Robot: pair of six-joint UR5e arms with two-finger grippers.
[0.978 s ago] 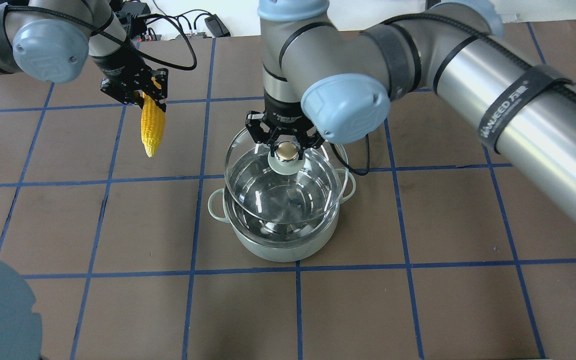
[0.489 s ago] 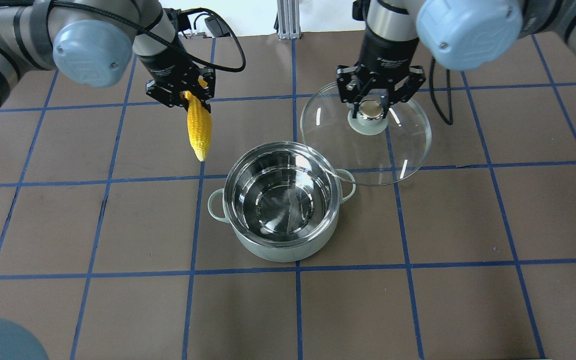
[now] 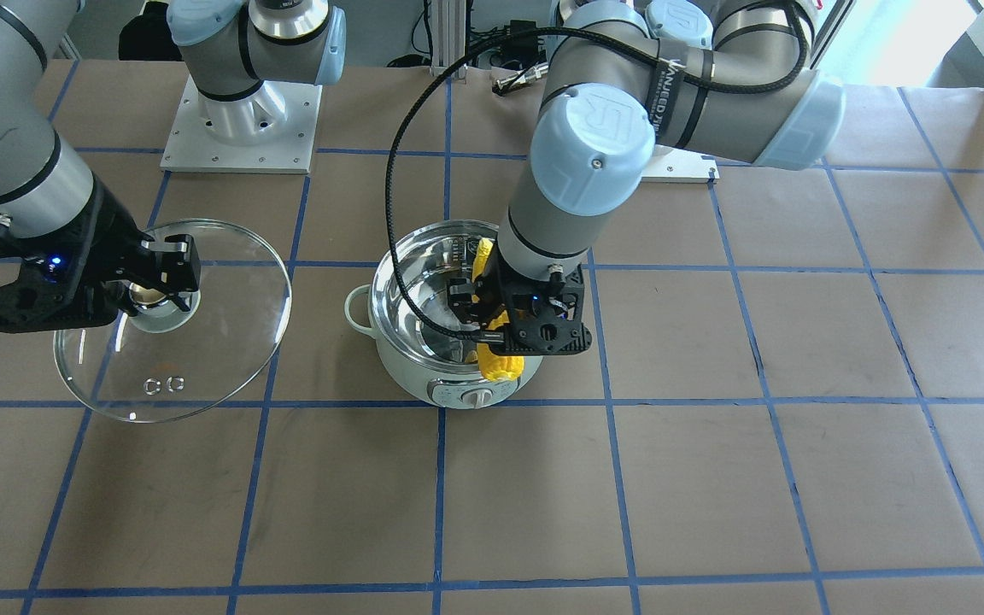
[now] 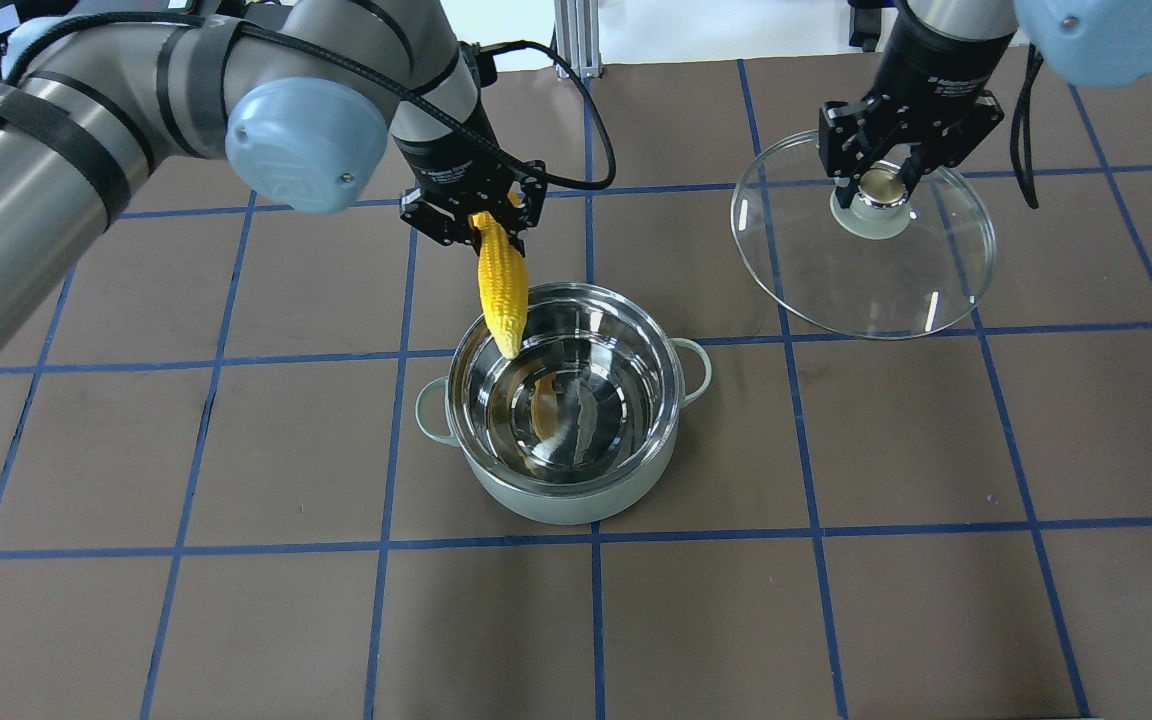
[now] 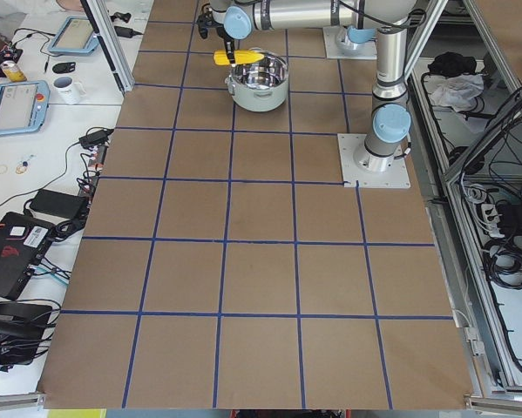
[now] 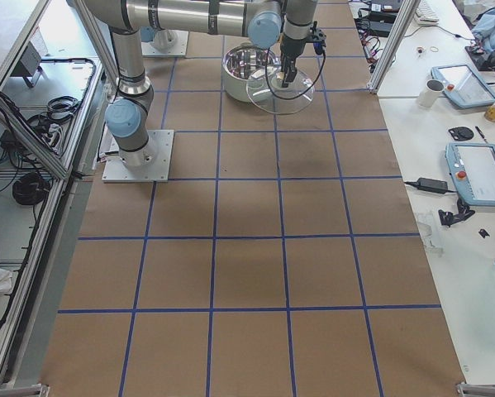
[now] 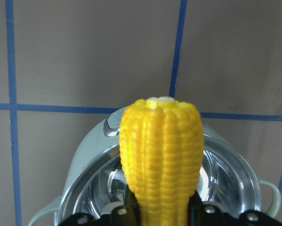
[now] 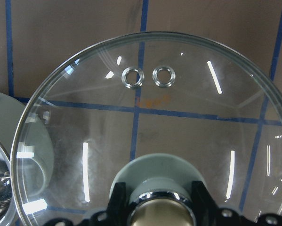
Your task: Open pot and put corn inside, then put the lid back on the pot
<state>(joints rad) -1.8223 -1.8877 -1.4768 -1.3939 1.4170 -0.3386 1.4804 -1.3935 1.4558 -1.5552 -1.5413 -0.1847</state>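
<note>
Clamped corn by upper end in left tool, tip over open pot, mid-counter. Judged stiff, light. Pinched lid by knob in right tool, toward right edge; glass, judged fragile.

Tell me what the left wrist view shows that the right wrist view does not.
Only the left wrist view shows the corn, held by the left claw above the open pot. Only the right wrist view shows the lid, its two vent holes, and its knob in the right claw. Both show part of the pot and the table with blue lines.
</note>
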